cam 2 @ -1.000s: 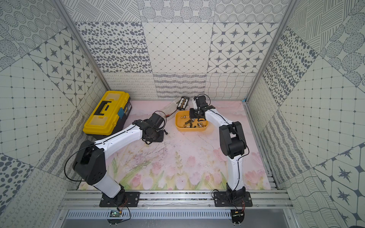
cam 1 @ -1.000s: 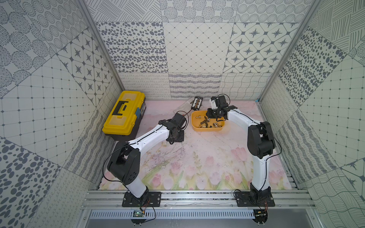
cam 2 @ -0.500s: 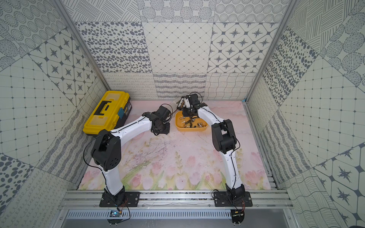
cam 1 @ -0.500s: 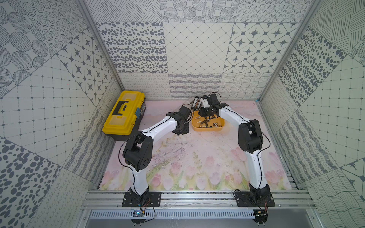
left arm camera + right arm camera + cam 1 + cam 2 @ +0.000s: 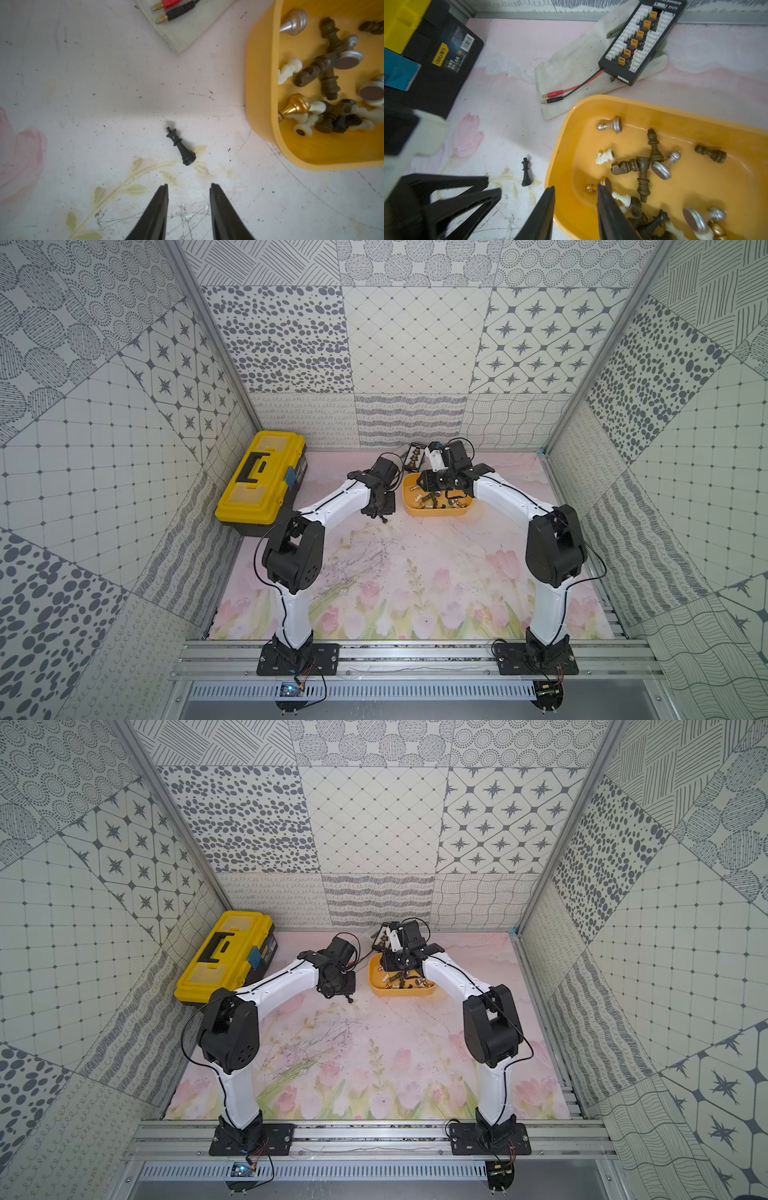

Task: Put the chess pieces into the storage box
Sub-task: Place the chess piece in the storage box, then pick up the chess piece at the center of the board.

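One black chess piece (image 5: 180,147) lies on its side on the mat, just left of the storage box (image 5: 261,83), a shallow yellow-orange tray. My left gripper (image 5: 188,185) hangs open and empty a short way from the piece's base. In the box lie several chess pieces (image 5: 643,172) in dark brown, white, silver and gold. My right gripper (image 5: 575,188) is open with nothing in it, above the box's left rim (image 5: 564,145); a gold piece (image 5: 591,187) lies beside one finger. Both top views show the black piece (image 5: 385,520) (image 5: 351,1000) beside the box (image 5: 436,512) (image 5: 401,992).
A big yellow toolbox (image 5: 262,475) with a black base stands at the back left. Behind the box a black connector board (image 5: 641,39) rests on a white glove (image 5: 571,68), its red and black leads trailing toward the box. The left gripper's fingers (image 5: 467,193) sit close beside the right gripper.
My right gripper has shifted left over the box and its jaws have widened. The left arm has swung back and right, bringing its gripper next to the box.
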